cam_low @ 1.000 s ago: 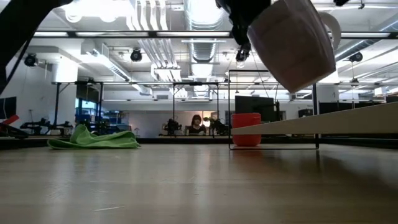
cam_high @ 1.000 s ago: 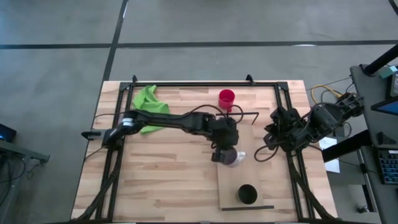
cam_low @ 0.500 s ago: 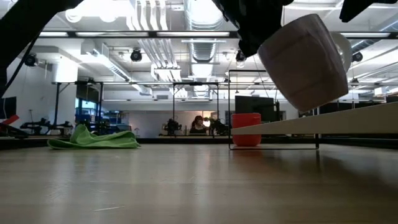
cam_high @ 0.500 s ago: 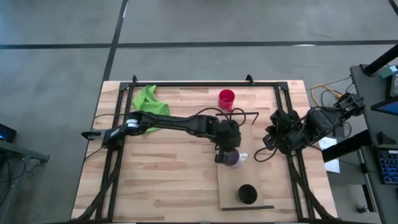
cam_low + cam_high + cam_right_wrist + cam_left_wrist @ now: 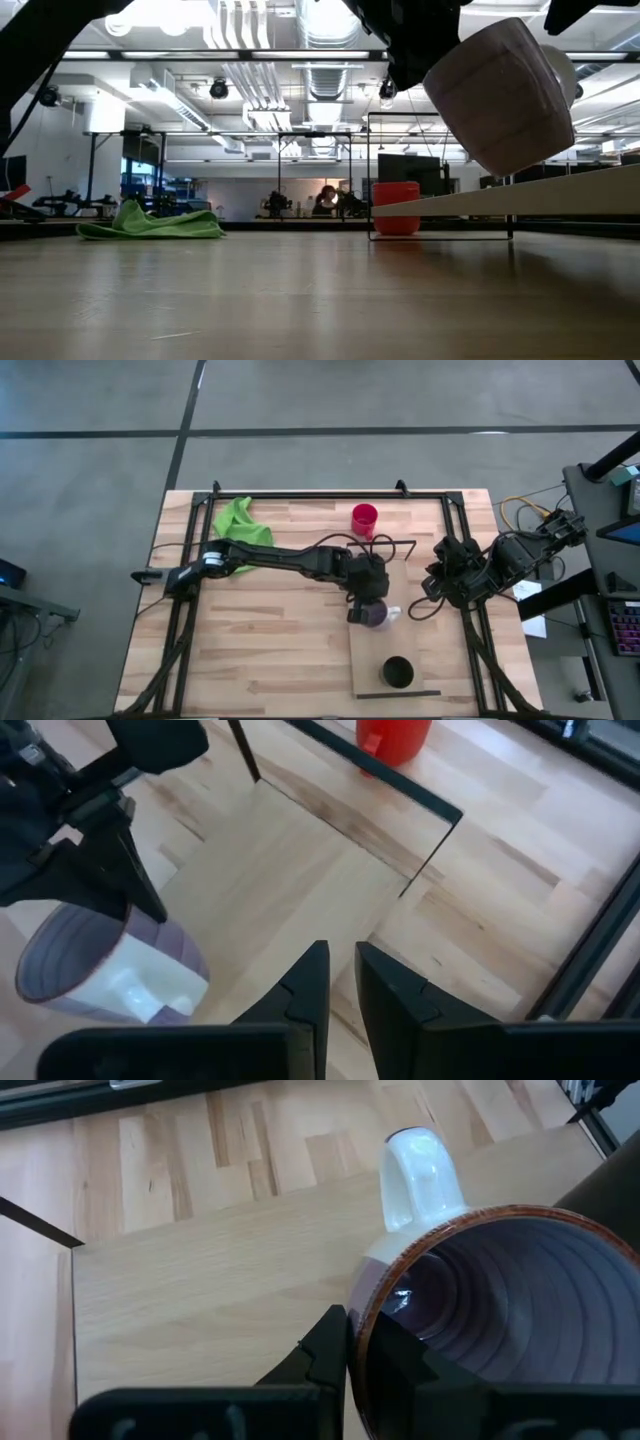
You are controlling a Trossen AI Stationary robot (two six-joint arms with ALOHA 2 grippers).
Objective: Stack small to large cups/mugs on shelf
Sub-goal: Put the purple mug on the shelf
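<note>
Three cups in play: left gripper (image 5: 364,606) is pinching the purple cup (image 5: 374,615) by its rim, one finger inside, holding it tilted above the shelf (image 5: 385,650), seemingly for setting it down. Black cup (image 5: 398,672) is sitting on the shelf's near end; red cup (image 5: 364,518) is standing on the table beyond its far end. Right gripper (image 5: 338,982) is waiting at the right edge, fingers nearly together, holding nothing. Low view is cutting off the gripper.
</note>
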